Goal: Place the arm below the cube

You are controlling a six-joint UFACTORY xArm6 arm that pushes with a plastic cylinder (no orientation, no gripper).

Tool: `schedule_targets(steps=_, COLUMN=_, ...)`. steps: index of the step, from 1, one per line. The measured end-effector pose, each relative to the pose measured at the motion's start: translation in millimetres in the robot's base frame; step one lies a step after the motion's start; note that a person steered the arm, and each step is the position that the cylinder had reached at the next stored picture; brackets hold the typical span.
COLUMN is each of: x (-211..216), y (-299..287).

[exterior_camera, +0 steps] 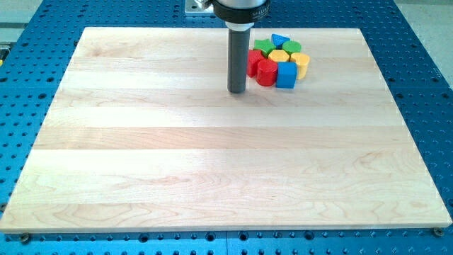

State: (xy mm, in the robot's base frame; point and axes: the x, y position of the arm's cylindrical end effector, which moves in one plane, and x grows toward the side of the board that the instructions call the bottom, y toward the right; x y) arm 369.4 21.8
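Note:
A blue cube (pixel 286 74) stands at the lower right of a tight cluster of blocks near the board's top edge. My tip (pixel 236 91) rests on the wooden board (pixel 212 156) just left of the cluster, about level with the cube's lower edge and some way to its left. Between the tip and the cube are a red block (pixel 253 62) and a red cylinder (pixel 266 72). The rod stands upright and hides part of the red block's left side.
The cluster also holds a green block (pixel 265 47), a blue triangular block (pixel 280 40), a yellow block (pixel 278 56), a green block (pixel 291 48) and a yellow block (pixel 301 64). A blue perforated table (pixel 417 42) surrounds the board.

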Motion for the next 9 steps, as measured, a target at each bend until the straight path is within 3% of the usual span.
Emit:
schedule_targets(steps=1, x=0, y=0)
schedule_targets(steps=2, x=39, y=12)
schedule_targets(steps=9, x=37, y=-28)
